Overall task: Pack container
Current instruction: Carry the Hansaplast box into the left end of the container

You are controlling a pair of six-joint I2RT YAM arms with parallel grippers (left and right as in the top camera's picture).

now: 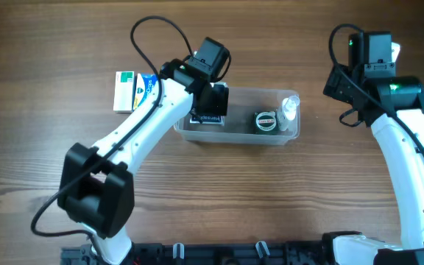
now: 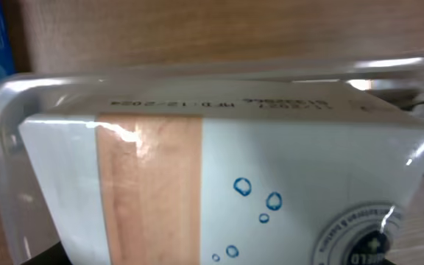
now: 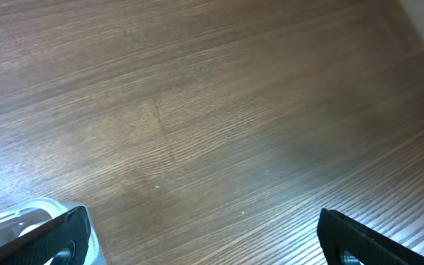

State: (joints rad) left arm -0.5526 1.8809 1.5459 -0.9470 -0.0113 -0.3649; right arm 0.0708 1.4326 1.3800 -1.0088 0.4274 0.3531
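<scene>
The clear container lies mid-table. My left gripper is down over its left end, shut on a white box with a tan band and blue droplets. The box sits inside the container's rounded wall and fills the left wrist view, hiding the fingers. A round tin and a small clear bottle lie in the container's right half. My right gripper is open and empty over bare wood to the right of the container; a container corner shows at its left finger.
A white-and-green box and a blue-and-yellow box lie side by side on the table left of the container, close under my left arm. The table is dark wood.
</scene>
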